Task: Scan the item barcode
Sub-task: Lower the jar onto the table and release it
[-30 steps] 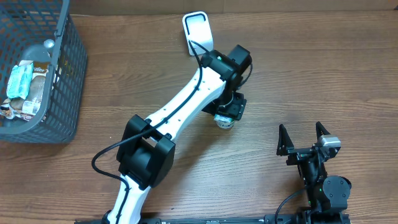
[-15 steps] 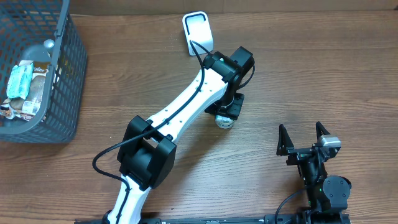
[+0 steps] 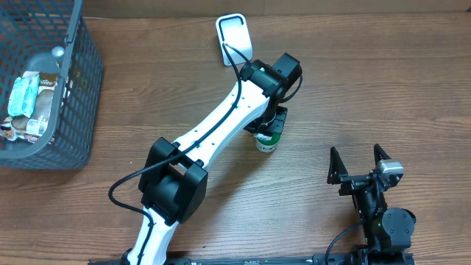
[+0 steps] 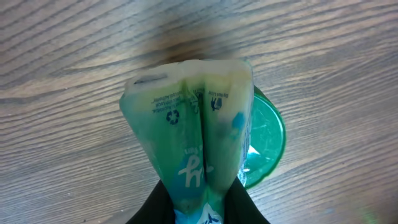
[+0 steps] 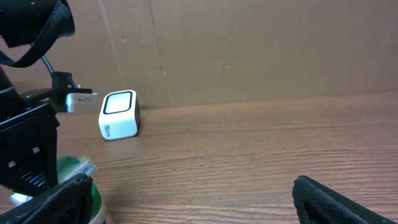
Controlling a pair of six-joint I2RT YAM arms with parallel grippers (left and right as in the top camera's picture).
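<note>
In the left gripper [image 3: 266, 135], a pinched green pouch [image 4: 193, 137], recycling mark; right gripper [image 3: 356, 160] spread.

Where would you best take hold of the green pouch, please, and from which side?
Grip the pouch at its flattened upper part, coming straight down from above. It seems to rest on a green-lidded jar on the table, and the top narrows to a thin seam, so a pinch across the flat faces should fit. The left hand sits over it that way.
</note>
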